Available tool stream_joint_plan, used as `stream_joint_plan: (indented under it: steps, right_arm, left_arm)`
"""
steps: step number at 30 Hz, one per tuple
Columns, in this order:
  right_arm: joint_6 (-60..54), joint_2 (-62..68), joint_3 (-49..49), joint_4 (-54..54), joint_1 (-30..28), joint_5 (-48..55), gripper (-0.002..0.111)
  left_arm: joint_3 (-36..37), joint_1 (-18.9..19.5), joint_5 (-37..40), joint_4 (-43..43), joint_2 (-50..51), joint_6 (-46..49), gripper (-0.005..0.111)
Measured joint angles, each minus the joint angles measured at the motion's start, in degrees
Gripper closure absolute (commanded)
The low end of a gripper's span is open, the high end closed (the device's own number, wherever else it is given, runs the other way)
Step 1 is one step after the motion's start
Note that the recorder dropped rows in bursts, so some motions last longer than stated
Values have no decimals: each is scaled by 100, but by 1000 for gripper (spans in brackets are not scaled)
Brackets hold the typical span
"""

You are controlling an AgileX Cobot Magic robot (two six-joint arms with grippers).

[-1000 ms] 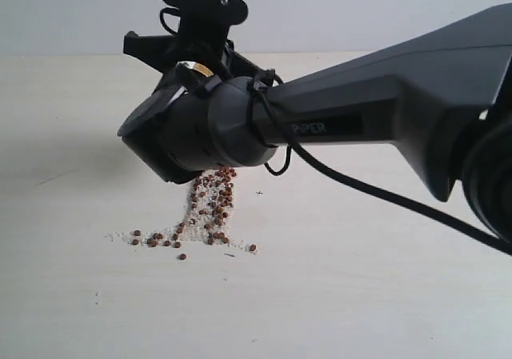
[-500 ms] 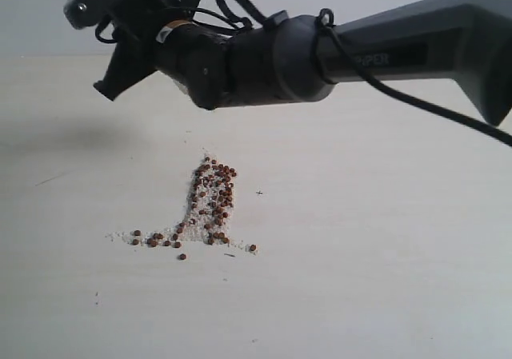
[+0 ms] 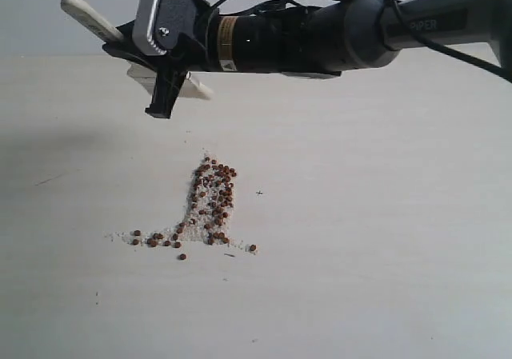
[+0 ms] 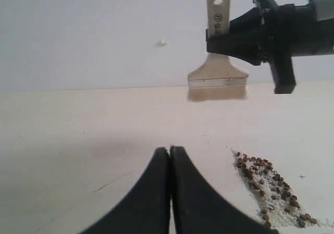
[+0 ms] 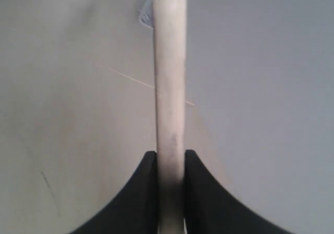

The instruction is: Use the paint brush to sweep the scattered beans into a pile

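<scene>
- The right arm (image 3: 320, 35) was between the camera and the pile (image 3: 210, 199) a second ago and hid its top. It now stretches level across the upper part of the exterior view, well above the table (image 3: 384, 255).
- The wrist has turned since then, so a grey plate with screws faces the camera. The brush (image 3: 84, 13), unseen in the two earlier frames, now shows.
- The pile and the stray beans (image 3: 152, 241) trailing to its left lie exactly as before.
- The right gripper (image 5: 170, 163) clamps the brush's pale handle between its black fingers. In the left wrist view the brush hangs in the air, bristles down, clear of the table.
- The pile lies on the table below and a little right of the brush in the exterior view, with the whole heap uncovered.
- The left gripper (image 4: 170, 153) has its fingers pressed together with nothing between them, high over bare table beside the pile.
- "PIPER" reads in pale letters on the right arm.
- A yellowish label rings the wrist, and dark print runs down the handle under its hole. Both are too small to read.
</scene>
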Motion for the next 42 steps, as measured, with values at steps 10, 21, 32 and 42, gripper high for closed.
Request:
stream_joint_plan:
  steps: [10,21,32,42]
  right_arm:
    - [439,800,-629,-563,-613,-1124,108]
    - [777,1848,-1855,-1169,-671,-1417,108]
    - [2267,1842,-1939,-2814,-671,-1752,108]
    - [3241,1479,-1951,-3479,-671,-2391,108]
  left_arm:
    - [0,0,0,0,0,0,105]
    - [0,0,0,0,0,0,105]
    - [0,0,0,0,0,0,105]
    - [0,0,0,0,0,0,105]
